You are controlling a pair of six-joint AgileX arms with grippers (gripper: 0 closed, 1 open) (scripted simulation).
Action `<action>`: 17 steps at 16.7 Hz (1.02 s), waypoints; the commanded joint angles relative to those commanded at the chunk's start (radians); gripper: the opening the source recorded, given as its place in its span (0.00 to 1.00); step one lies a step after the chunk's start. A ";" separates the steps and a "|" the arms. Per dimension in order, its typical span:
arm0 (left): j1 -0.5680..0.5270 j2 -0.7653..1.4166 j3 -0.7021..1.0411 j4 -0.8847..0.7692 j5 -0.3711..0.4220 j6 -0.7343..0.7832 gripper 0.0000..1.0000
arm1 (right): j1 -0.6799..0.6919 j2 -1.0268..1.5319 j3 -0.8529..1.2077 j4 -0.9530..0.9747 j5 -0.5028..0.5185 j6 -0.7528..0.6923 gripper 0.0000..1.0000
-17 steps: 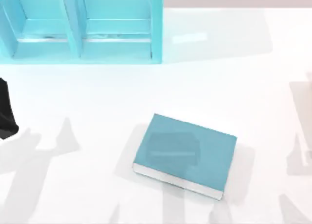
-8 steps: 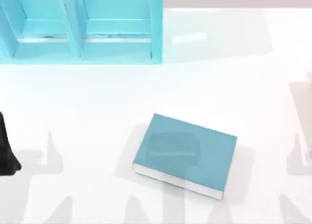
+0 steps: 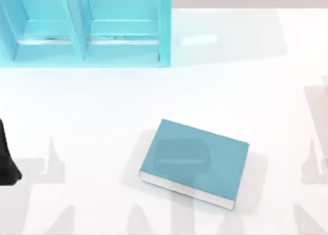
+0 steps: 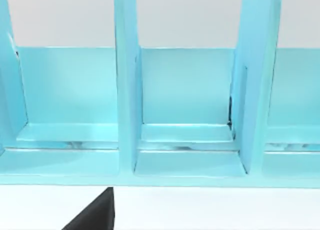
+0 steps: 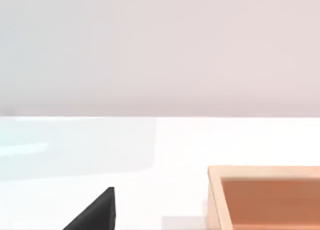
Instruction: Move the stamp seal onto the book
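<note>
The book (image 3: 195,161) is teal-blue with white page edges and lies flat, slightly turned, in the middle of the table. The stamp seal is out of view. My left arm (image 3: 6,158) is a black shape at the table's left edge, well away from the book. The left wrist view has one dark fingertip (image 4: 95,215) at its edge and faces the turquoise shelf unit (image 4: 185,155). In the right wrist view, one dark fingertip (image 5: 95,215) sits over the white table.
The turquoise shelf unit (image 3: 87,35) with upright dividers stands at the table's back left. A tan wooden box-like thing with a raised rim (image 5: 265,190) lies near my right arm. White table surface (image 3: 230,86) lies between shelf and book.
My left arm has slid along the left edge toward the front of the table, then stopped. The book has not moved.
</note>
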 joint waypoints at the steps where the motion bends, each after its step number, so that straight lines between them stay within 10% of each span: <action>1: 0.000 0.000 0.000 0.000 0.000 0.000 1.00 | -0.004 0.010 0.010 -0.010 0.000 -0.004 1.00; 17: 0.000 0.000 0.000 0.000 0.000 0.000 1.00 | -0.283 1.321 1.115 -0.873 0.000 -0.274 1.00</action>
